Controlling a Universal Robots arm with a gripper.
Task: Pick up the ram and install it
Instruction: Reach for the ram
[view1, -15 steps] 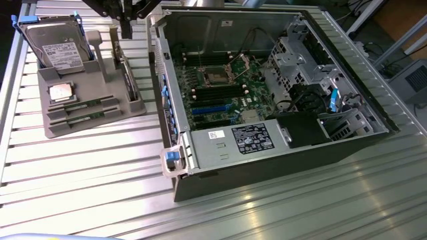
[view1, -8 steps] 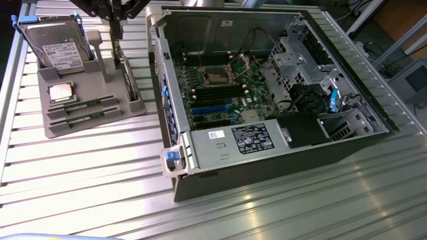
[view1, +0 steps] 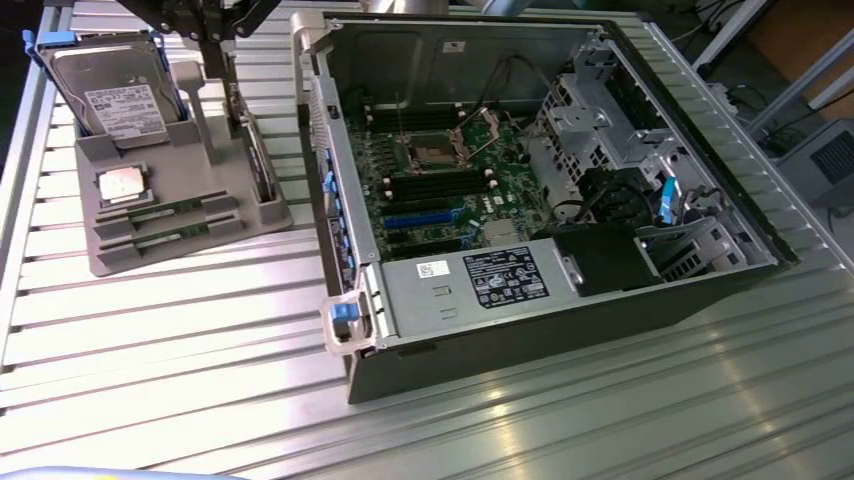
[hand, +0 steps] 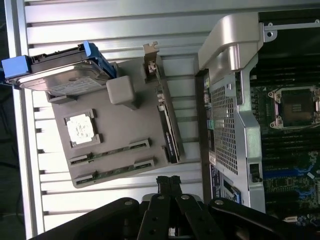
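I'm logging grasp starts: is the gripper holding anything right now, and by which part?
Nothing is held. The gripper has its fingertips together with nothing between them, and the ram sticks lie in slots of the grey tray.

Ribbed bare metal, shiny with glare, on the table (view1: 200, 330). Matt grey plastic for the holder (hand: 120, 135). Green circuit board with dark chips on the ram (hand: 112, 153). Bright silvery metal on the CPU chip (hand: 80, 127). Blue plastic around the hard drive (hand: 65, 75). Dull sheet metal, partly perforated, on the computer case (hand: 225, 130).

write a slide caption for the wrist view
End effector by the grey tray holding ram, CPU and hard drive, next to the open case
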